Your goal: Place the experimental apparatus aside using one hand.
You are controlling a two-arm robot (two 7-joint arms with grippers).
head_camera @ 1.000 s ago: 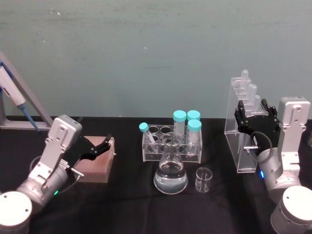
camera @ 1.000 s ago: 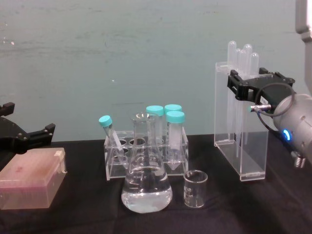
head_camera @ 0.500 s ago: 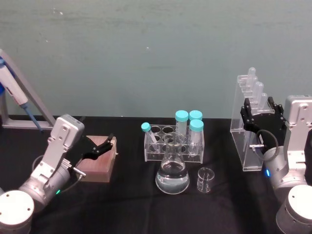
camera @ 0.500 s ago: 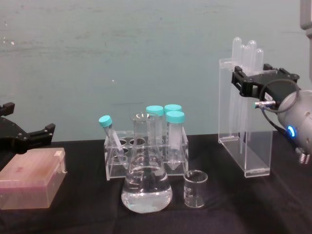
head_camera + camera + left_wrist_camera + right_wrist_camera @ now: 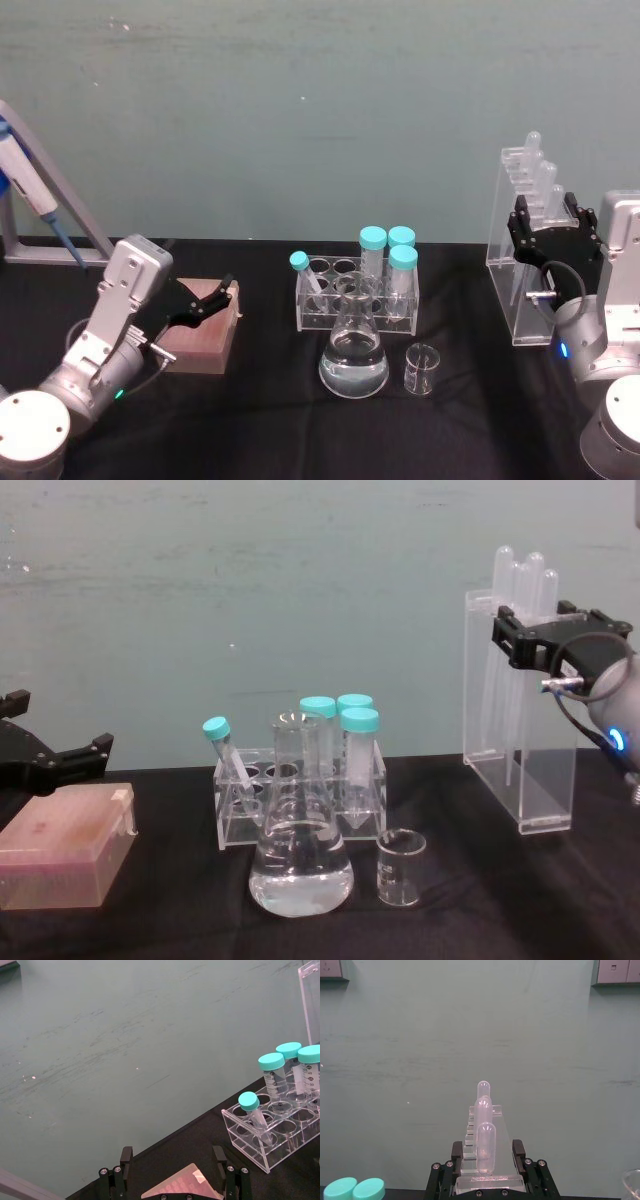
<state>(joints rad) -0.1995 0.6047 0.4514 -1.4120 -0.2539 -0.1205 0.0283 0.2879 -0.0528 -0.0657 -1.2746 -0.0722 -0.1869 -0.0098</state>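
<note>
Right gripper (image 5: 547,228) pinches the stand (image 5: 523,295) near its top, one finger against each side wall. Over the last second the stand has travelled from just beside the rack (image 5: 355,295) out toward the right edge of the frame, upright all the way. Whether its foot clears the black cloth (image 5: 300,430) I cannot tell. By my reading this first piece is nearly aside and a set-down comes next.

The wrist rises from the lower right corner of the head view, fingers pointing up and away from the body. The wrist view has the jaws bracketing the acrylic just below the pipettes (image 5: 485,1125).

Nearest, at lower centre, the flask (image 5: 353,362) and beaker (image 5: 421,368) stand untouched, with the rack just behind them. Left gripper (image 5: 210,300) hangs spread over a pink box (image 5: 205,345) at lower left — idle.
</note>
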